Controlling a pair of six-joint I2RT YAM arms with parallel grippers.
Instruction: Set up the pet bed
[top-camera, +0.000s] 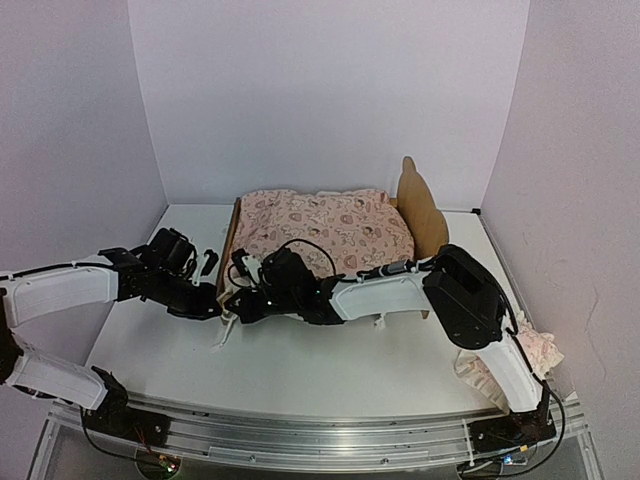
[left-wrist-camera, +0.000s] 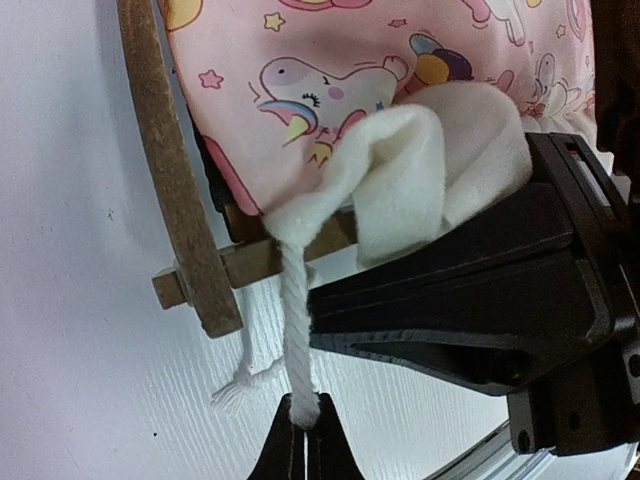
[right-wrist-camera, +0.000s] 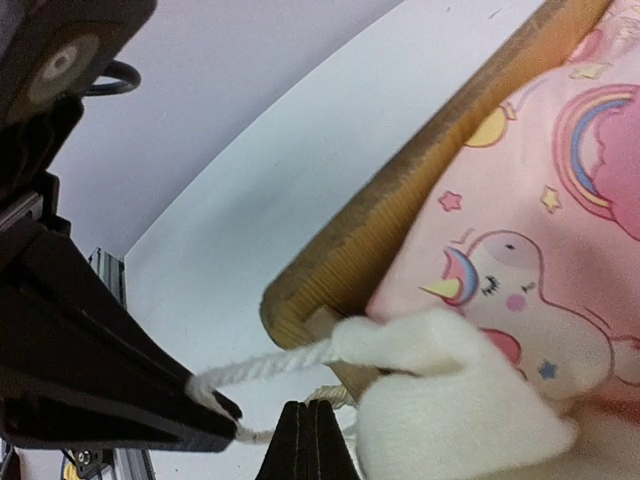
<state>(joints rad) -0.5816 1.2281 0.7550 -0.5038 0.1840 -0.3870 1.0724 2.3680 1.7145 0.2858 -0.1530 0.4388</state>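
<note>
At the pet bed (left-wrist-camera: 160, 170) corner, the left gripper (left-wrist-camera: 300, 445) pinches the white cord (left-wrist-camera: 292, 310) of the pink cover (left-wrist-camera: 420, 40); the right gripper (right-wrist-camera: 310, 445) is clenched. Next, probably, a tight knot.

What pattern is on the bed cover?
The cover is pink with unicorns, stars and rainbows; clearest in the right wrist view.

The left gripper (left-wrist-camera: 300, 428) and right gripper (right-wrist-camera: 308, 432) crowd the pet bed's (top-camera: 425, 215) near-left corner, a cord (left-wrist-camera: 293, 330) between them; bare table (top-camera: 330, 370) lies open in front.
</note>
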